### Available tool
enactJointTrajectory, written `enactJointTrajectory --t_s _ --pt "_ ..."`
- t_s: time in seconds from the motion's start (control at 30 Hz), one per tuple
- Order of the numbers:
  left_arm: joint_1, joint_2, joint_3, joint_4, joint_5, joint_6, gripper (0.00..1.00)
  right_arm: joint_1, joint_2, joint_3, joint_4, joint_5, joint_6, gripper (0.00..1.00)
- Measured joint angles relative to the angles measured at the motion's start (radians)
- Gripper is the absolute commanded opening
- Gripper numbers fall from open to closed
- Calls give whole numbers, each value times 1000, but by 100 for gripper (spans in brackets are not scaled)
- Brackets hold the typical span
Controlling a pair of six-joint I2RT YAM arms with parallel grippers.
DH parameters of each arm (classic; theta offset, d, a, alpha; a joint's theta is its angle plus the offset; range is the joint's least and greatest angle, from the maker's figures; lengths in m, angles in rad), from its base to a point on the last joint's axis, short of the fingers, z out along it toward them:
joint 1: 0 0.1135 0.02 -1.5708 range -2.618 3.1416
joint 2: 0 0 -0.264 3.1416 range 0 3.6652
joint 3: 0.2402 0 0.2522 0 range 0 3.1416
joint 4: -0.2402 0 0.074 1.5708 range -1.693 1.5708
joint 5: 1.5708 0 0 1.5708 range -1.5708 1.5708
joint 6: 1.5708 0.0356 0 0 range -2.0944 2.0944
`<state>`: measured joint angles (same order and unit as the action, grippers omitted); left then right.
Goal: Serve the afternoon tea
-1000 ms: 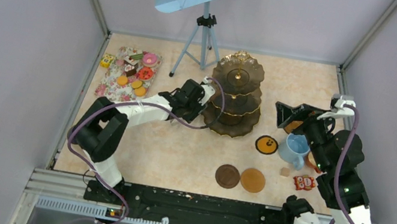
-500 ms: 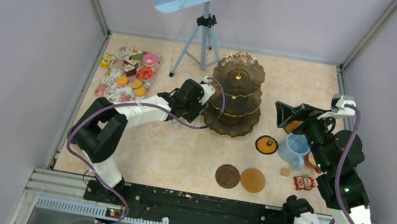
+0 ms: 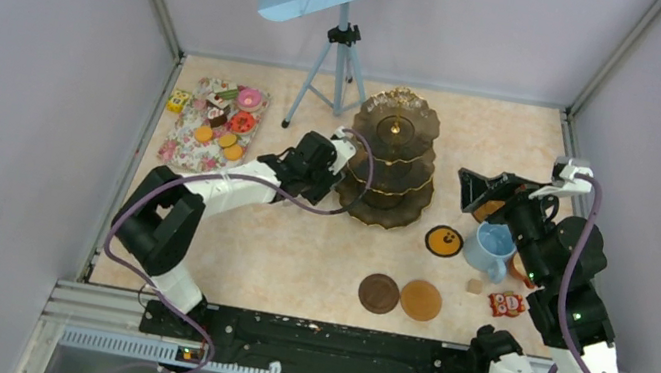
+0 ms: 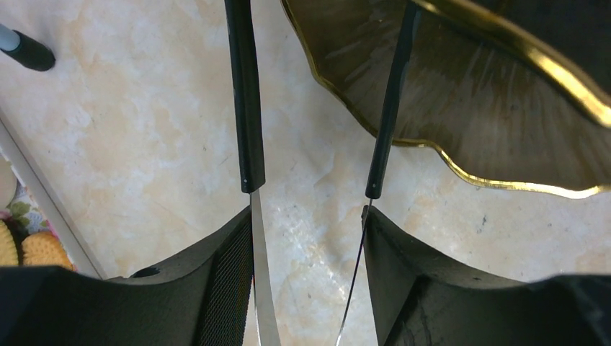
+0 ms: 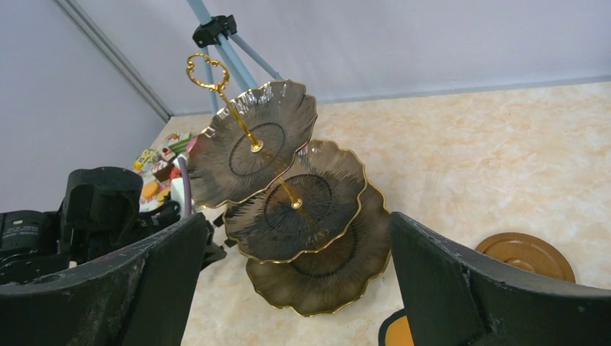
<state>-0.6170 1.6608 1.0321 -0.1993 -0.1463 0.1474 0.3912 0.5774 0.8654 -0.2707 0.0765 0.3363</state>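
Close beside the stand (image 3: 405,174), left claw (image 4: 308,220) grips black tongs (image 4: 245,108); right claw (image 5: 295,223) gapes empty.

white-and-black jointed arms (image 3: 225,187) with looping purple cables (image 3: 124,211), small green lights (image 3: 576,316)

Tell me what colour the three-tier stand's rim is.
Gold; the three-tier stand shows it best in the right wrist view.

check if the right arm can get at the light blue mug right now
Probably yes. The right gripper is open and empty just beyond the light blue mug, and nothing covers the mug. It sits close by the wrist, so the arm would likely need to pull back.
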Motion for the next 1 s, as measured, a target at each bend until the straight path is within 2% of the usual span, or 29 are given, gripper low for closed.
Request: enactJointTrajectory --t_s 0.27,0.73,1.0 --pt "0 -84 -19 -54 3 0 61 0 0 -2 2 0 1 94" --pt "0 -94 -33 -85 48 -15 61 0 -1 -2 2 -3 1 94" --pt "0 -207 -87 -158 28 -56 59 0 0 -2 2 -3 0 94"
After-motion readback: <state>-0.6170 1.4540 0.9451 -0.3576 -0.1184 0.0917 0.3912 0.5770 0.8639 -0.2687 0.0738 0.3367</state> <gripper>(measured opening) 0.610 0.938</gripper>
